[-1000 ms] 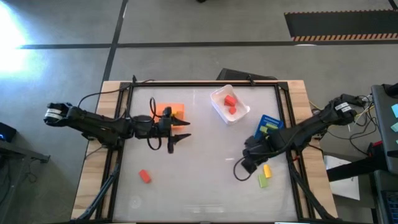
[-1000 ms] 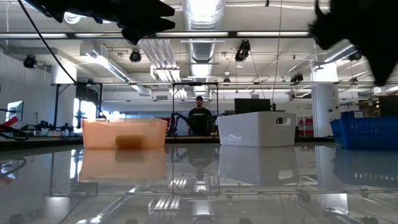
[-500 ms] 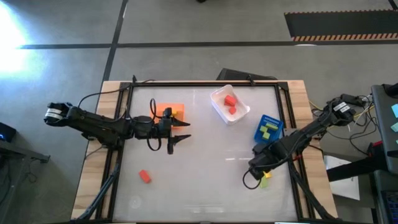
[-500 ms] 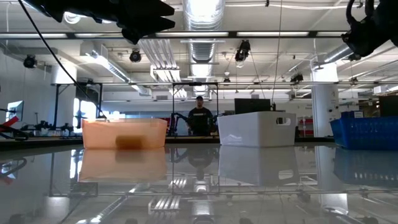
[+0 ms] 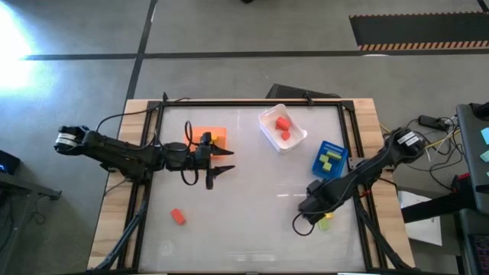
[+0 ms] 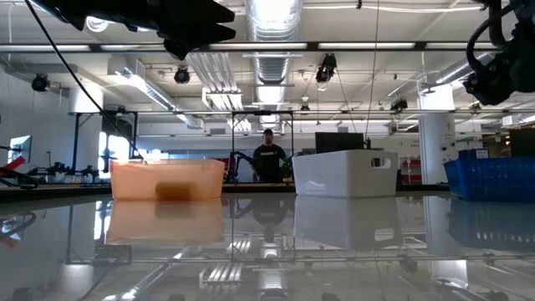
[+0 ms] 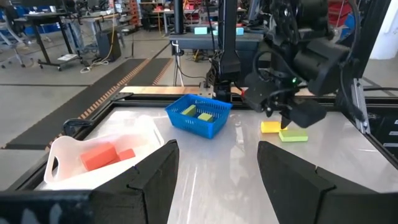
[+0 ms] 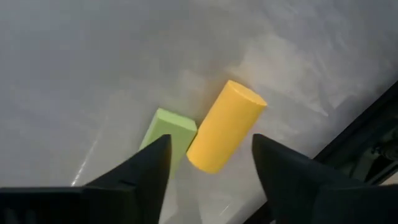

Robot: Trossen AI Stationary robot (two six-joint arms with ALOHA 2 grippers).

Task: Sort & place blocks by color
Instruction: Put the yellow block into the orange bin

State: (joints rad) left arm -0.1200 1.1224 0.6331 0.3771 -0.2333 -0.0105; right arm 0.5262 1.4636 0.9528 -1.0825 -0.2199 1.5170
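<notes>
My right gripper (image 8: pixel 208 186) hangs open just above a yellow block (image 8: pixel 225 124) and a light green block (image 8: pixel 166 134), which lie side by side on the table near its right edge. The left wrist view shows this gripper (image 7: pixel 287 106) over the same yellow block (image 7: pixel 270 127) and green block (image 7: pixel 293 136). A red block (image 5: pixel 178 217) lies alone at the near left. My left gripper (image 5: pixel 221 158) waits open next to the orange bin (image 5: pixel 208 137).
The white bin (image 5: pixel 283 128) at the far middle holds red blocks. The blue bin (image 5: pixel 330 156), holding light green blocks, stands just beyond my right gripper. The table's black frame rail (image 5: pixel 357 191) runs close on the right. A person stands in the room beyond the table.
My right gripper has swung from beside the blue bin toward the table's near edge and come down over the yellow and green blocks. The blocks lie where they were. My left arm has kept still.
</notes>
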